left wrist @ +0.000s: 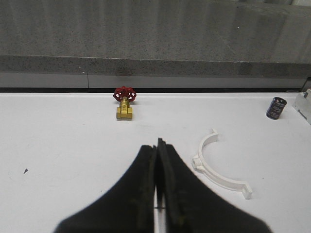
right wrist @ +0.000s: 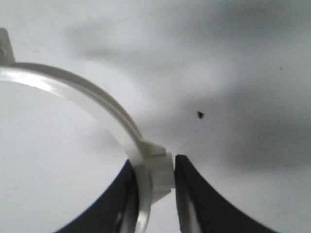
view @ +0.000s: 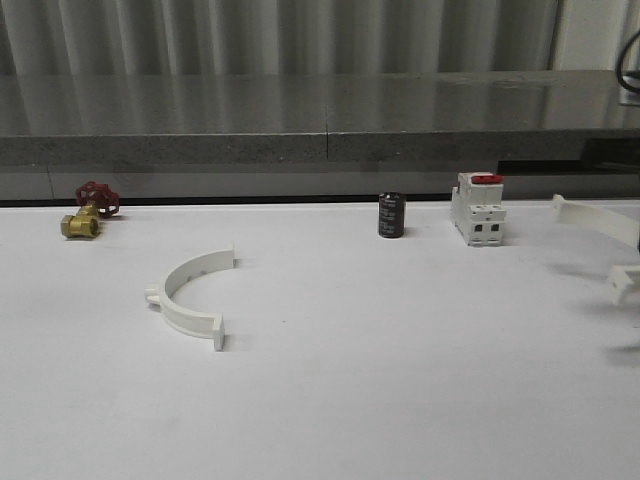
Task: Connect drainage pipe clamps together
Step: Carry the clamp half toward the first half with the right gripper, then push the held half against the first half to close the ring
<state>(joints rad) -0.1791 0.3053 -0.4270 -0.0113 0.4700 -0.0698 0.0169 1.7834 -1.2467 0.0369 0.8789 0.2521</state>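
Observation:
One white half-ring drainage pipe clamp [view: 190, 296] lies on the table left of centre, its open side facing right and away from me; the left wrist view shows this clamp [left wrist: 218, 167] to the right of my left gripper [left wrist: 159, 145], which is shut and empty above the bare table. The other clamp [view: 600, 222] hangs above the table at the far right edge. In the right wrist view my right gripper [right wrist: 154, 167] is shut on that clamp [right wrist: 97, 104] at its middle lug, the band arching away from the fingers.
Along the table's far edge stand a brass valve with a red handle [view: 88, 210], a small black cylinder [view: 391, 215] and a white breaker with a red switch [view: 477, 208]. Behind them runs a grey stone ledge [view: 320, 115].

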